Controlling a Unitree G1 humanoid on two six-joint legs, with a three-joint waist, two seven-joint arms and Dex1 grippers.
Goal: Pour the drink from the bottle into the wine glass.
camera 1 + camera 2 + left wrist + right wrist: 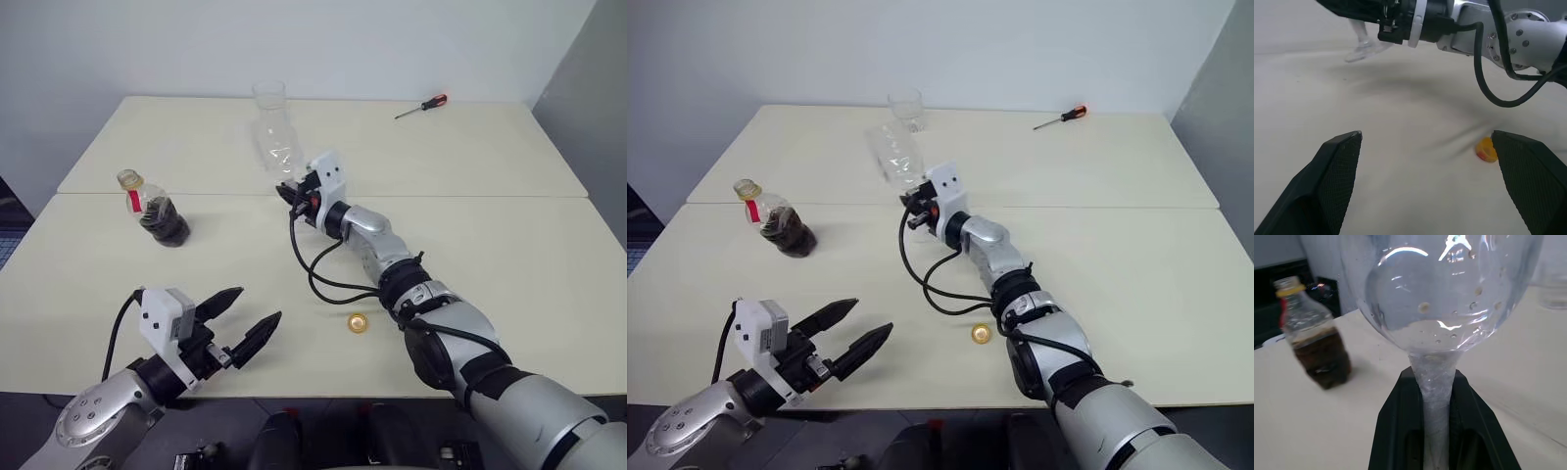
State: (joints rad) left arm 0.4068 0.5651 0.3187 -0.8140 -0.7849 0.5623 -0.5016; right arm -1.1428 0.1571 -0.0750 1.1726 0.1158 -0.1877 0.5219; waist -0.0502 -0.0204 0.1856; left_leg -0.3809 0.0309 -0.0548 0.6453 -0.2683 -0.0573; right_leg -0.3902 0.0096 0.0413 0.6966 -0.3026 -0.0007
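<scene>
We see our right gripper (pixel 1437 396) squeezed tight on the thin stem of the wine glass (pixel 277 145). Its two black fingers (pixel 1393 426) press the stem from both sides. The glass is up off the table (pixel 509 245), out over the middle, and its round bowl is clear with a few little drops inside.

Our left gripper (pixel 245 318) is wide open near the front left edge. It holds nothing and touches nothing.

The bottle (pixel 157 212) stands on the left side of the table, apart from both grippers. Its top is open, and the dark drink (pixel 167 228) fills only the low part. The yellow cap (pixel 358 322) lies on the table near the front, beside our right arm.
</scene>
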